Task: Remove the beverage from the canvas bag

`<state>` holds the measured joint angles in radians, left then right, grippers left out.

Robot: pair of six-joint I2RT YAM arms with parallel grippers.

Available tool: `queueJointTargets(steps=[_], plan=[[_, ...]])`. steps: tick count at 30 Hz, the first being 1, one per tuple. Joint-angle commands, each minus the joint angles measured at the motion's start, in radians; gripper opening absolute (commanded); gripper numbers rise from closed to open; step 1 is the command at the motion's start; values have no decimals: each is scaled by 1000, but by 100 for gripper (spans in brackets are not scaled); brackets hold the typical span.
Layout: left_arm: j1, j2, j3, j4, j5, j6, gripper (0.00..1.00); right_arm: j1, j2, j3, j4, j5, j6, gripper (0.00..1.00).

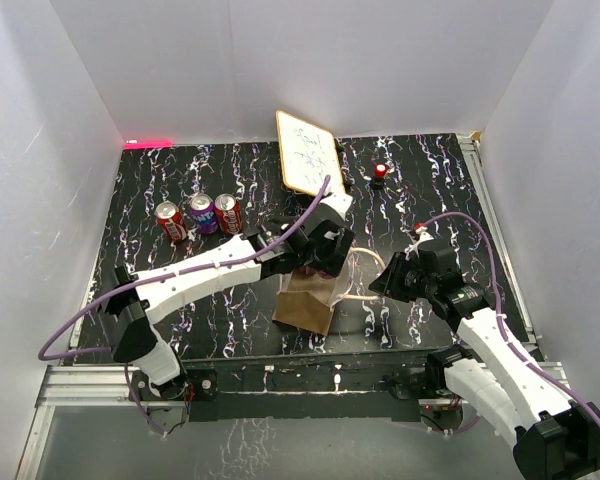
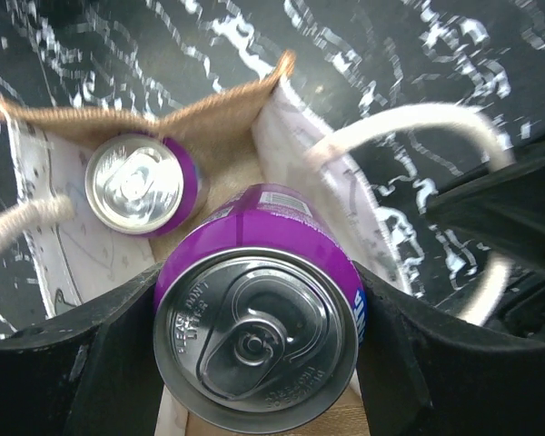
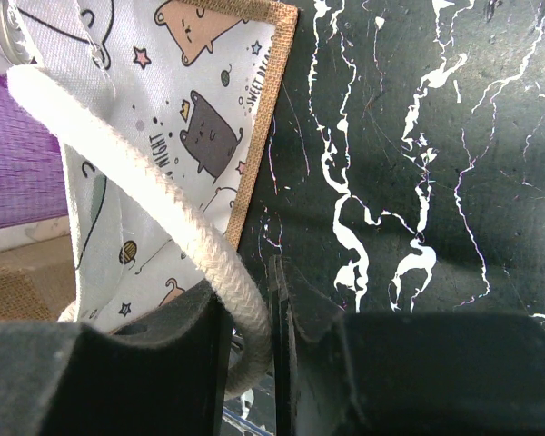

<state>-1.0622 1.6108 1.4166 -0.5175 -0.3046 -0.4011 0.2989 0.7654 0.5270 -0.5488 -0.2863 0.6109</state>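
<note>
The left jaws grip a purple can point(image 2: 254, 336) at the mouth of the canvas bag point(image 1: 305, 305), with a second purple can point(image 2: 138, 184) standing inside. The right jaws pinch one cream handle point(image 3: 159, 200). The bag sits near the middle of the tabletop point(image 1: 430, 180), toward its near edge. Three cans point(image 1: 202, 213) stand well to the left, and a whiteboard point(image 1: 308, 153) is behind.

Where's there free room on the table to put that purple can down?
Bare tabletop lies behind the three cans, and between the red object and the right rail. It is crowded around the canvas bag, where the left gripper and right gripper sit.
</note>
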Motion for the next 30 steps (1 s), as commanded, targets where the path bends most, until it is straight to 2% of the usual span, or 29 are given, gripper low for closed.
queueJointTargets(steps=[1, 7, 11, 14, 17, 22, 24, 27, 30], plan=[[5, -111, 161, 121, 28, 95, 5, 2, -14, 2, 43, 7, -8, 24], [5, -150, 298, 159, -50, 221, 0, 2, -13, 2, 44, 8, -8, 24], [5, -233, 277, 223, -163, 308, 0, 2, -10, 3, 44, 12, -8, 24], [5, -328, 210, 276, -275, 374, 0, 2, -8, 4, 44, 11, -8, 24], [5, -415, 109, 340, -444, 449, 0, 1, -8, 5, 44, 10, -10, 24], [5, -558, -139, 468, -727, 536, 0, 2, -6, 4, 46, 10, -10, 24], [7, -615, -234, 477, -772, 524, 0, 2, -2, 5, 45, 9, -9, 24], [10, -647, -342, 362, -812, 420, 0, 2, 1, 5, 44, 9, -10, 24], [36, -614, -396, 101, -839, 199, 0, 2, 0, 5, 44, 5, -11, 24]])
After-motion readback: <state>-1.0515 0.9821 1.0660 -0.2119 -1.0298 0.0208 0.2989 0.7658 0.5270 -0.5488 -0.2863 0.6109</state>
